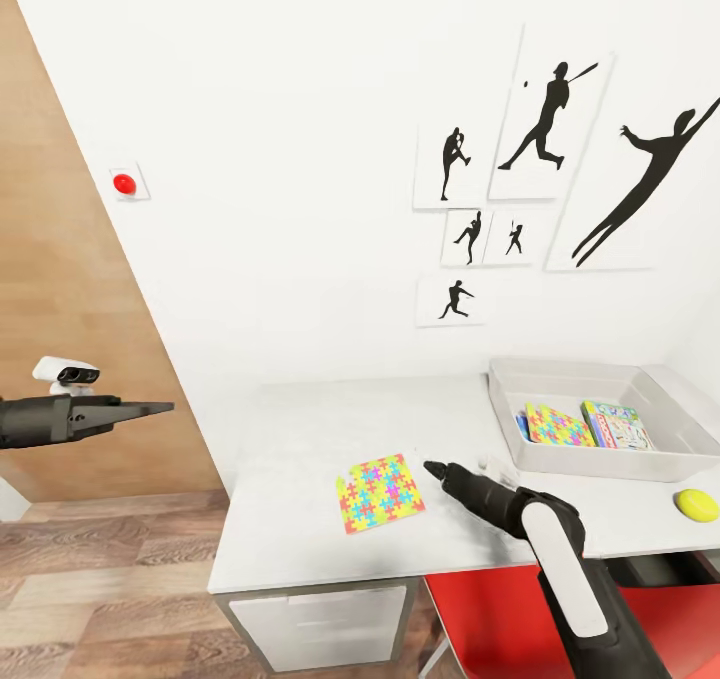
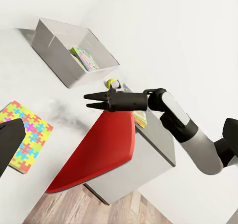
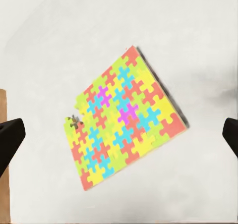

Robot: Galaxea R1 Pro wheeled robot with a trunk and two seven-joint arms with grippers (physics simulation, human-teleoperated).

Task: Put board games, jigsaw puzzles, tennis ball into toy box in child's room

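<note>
The remaining jigsaw puzzle (image 1: 379, 492) lies flat on the table (image 1: 290, 429), well to the left of the toy box (image 1: 590, 414), which sits at the table's far right against the wall. That bin already holds another puzzle sheet (image 1: 558, 425) and printed board games (image 1: 617, 425), while the tennis ball (image 1: 696, 504) rests on the tabletop just in front of the bin's near right corner. The right gripper (image 1: 432, 469) hangs just beside the puzzle's right edge, between it and the toy box; in the right wrist view its two dark fingertips (image 3: 10, 140) stand wide apart at either side of the sheet, so the jaws are open and hold nothing. The left gripper (image 1: 150, 409) is out over the floor, well left of the toy box and off the table; whether it is open cannot be told. The puzzle looks thin, light and likely flexible, lying flush with the surface, so a pinch at an edge or corner seems the only hold, and it may sag or slip.
</note>
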